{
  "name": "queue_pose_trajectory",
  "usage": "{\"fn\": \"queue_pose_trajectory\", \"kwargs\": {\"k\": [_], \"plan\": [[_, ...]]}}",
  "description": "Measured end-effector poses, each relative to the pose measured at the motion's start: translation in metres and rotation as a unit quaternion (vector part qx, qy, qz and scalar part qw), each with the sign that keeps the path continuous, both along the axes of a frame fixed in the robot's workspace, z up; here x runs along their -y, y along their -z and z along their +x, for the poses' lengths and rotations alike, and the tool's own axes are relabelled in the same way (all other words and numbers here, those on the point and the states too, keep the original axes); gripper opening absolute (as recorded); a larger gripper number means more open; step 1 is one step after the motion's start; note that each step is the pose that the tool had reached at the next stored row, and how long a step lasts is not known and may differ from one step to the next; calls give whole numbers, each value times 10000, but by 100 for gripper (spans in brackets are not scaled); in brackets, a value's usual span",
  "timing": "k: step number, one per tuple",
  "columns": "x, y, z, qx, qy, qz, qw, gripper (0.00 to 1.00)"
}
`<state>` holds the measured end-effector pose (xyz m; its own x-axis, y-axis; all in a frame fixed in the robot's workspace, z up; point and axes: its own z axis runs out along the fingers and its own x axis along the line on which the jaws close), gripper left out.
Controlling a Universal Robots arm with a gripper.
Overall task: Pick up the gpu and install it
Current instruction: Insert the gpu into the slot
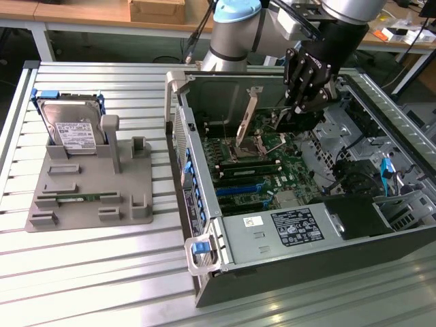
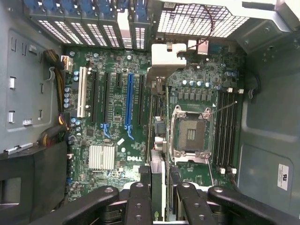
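Observation:
The gpu [image 2: 158, 136] shows edge-on in the wrist view as a thin dark card with a silver bracket at its far end. It runs between my gripper's [image 2: 159, 192] two black fingers [image 2: 139, 199], which are shut on it. In the exterior view the gripper [image 1: 304, 102] hangs inside the open computer case [image 1: 204, 225], with the dark gpu [image 1: 294, 122] below it, above the green motherboard [image 1: 272, 170]. The card sits over the strip between the long blue slot [image 2: 130, 103] and the processor socket [image 2: 190, 133], apart from the board.
A grey holder [image 1: 88, 191] on the exterior view's left carries a silver hard drive [image 1: 71, 129] and a narrow green memory stick [image 1: 82, 197]. The case holds a power supply [image 1: 286, 228], drive cages [image 1: 354, 122] and cable bundles [image 1: 351, 177].

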<state>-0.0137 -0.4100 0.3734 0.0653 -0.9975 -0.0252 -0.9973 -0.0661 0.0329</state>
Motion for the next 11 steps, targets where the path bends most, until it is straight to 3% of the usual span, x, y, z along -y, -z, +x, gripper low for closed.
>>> {"fn": "queue_pose_trajectory", "kwargs": {"k": [7, 8, 11], "plan": [[0, 56, 0, 0, -12, 0, 10000, 26], [0, 143, 0, 0, -25, 0, 10000, 26], [0, 161, 0, 0, -29, 0, 10000, 26]]}}
